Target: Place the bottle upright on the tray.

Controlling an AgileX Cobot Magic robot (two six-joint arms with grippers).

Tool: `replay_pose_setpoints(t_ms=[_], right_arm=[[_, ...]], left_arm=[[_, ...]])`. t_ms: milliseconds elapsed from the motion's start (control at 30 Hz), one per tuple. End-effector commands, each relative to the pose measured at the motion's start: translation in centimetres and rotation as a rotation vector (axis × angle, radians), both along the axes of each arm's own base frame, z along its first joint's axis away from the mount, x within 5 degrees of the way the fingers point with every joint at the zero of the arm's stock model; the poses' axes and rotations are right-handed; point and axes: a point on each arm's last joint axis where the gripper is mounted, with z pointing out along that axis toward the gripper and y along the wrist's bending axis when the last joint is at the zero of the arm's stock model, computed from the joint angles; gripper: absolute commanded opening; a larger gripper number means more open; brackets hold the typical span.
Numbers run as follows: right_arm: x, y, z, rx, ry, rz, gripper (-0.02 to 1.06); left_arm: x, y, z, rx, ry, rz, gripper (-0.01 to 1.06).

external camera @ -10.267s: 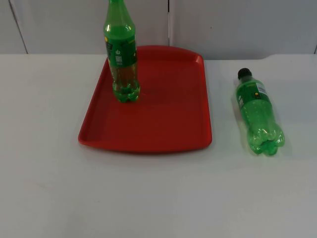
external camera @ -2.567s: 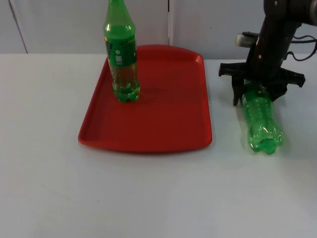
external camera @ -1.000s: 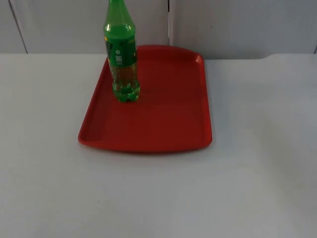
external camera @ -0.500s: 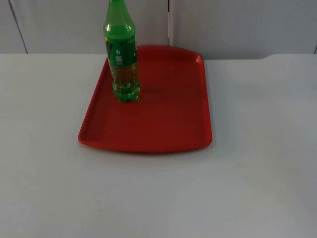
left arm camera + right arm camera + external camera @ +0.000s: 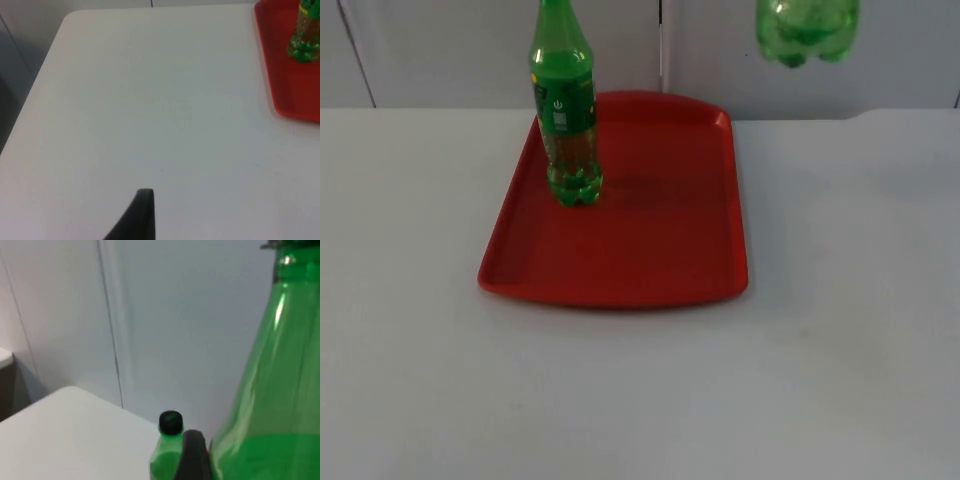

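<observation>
A green soda bottle (image 5: 807,28) hangs base-down high above the white worktop (image 5: 840,330), right of the red tray (image 5: 650,240), presumably pinched by the right pincer for upright placement. Another bottle (image 5: 565,110) stands on the tray. Left pincer waits, empty; whether open or closed cannot be told.

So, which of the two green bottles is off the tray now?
The bottle in the air, bottom visible before the wall; the other bottle stands upright on the red tray.

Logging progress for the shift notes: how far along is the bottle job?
Done: one green plastic bottle already stands upright on the red plastic tray. In hand: a second green bottle hangs in the air, base down, beyond the tray's far right corner. Left: lower it onto the tray and release.
</observation>
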Motion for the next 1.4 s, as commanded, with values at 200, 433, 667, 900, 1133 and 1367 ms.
replay_pose_setpoints(t_ms=[200,433,667,900,1133,1367], right_arm=[[0.8,0.8,-3.0,0.002,-0.147,0.024,0.0],[2.6,1.3,-4.7,0.135,-0.238,-0.022,0.0],[5.6,0.0,-8.2,0.188,-0.328,-0.109,0.0],[8.6,-1.0,-11.2,0.186,-0.372,-0.158,0.0],[12.8,0.7,-13.7,0.236,-0.373,-0.145,0.0],[16.9,2.7,-15.9,0.269,-0.329,-0.142,0.0]], left_arm=[[0.0,0.0,0.0,0.002,-0.01,0.003,1.05],[0.0,0.0,0.0,0.002,-0.01,0.003,1.05],[0.0,0.0,0.0,0.002,-0.01,0.003,1.05],[0.0,0.0,0.0,0.002,-0.01,0.003,1.05],[0.0,0.0,0.0,0.002,-0.01,0.003,1.05],[0.0,0.0,0.0,0.002,-0.01,0.003,1.05]])
